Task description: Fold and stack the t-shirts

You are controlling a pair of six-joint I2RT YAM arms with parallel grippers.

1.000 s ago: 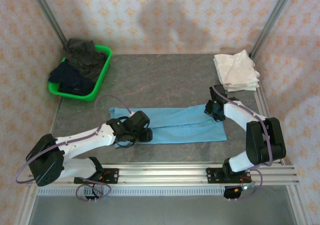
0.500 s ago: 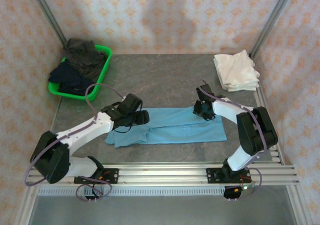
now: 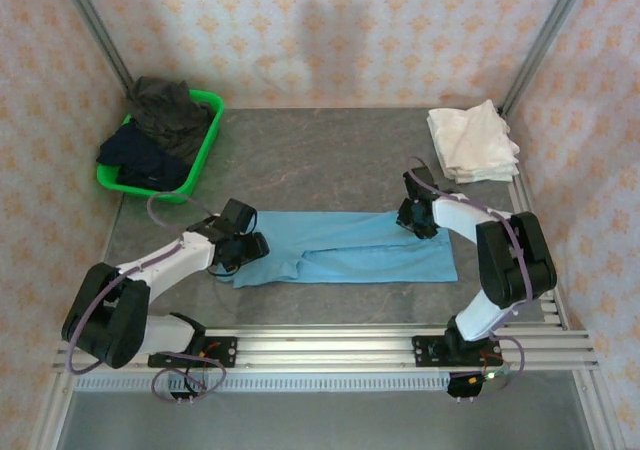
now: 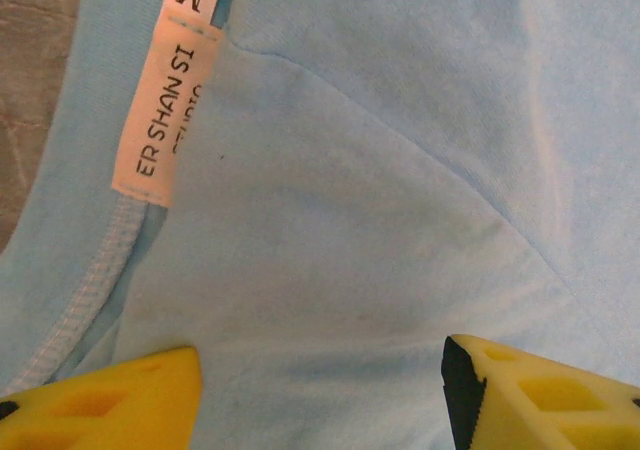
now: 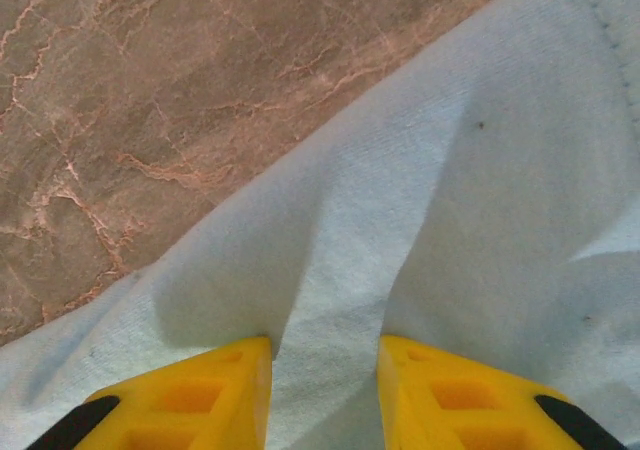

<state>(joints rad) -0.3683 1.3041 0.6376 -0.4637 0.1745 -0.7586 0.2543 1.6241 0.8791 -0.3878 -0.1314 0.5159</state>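
- Currently one sky-blue t-shirt (image 3: 350, 250) lies near centre on the table (image 3: 330, 160), folded into a long strip running left to right.
- One pile of cream-white t-shirts (image 3: 472, 142) sits at far right (how many are in the pile cannot be told).
- One green basket (image 3: 205, 155) stands at far left, holding two dark garments (image 3: 160, 120), one grey and one navy.
- Neck label (image 4: 165, 90) on the blue tee reads "M", then "ER SHAN SI" (a second line is too clipped to read).
- Left gripper (image 4: 320, 370): fingers spread wide over the strip's left end, beside the label, with flat cloth under the gap.
- Right gripper (image 5: 325, 370): fingers stand part open over the blue cloth at the strip's far right corner.
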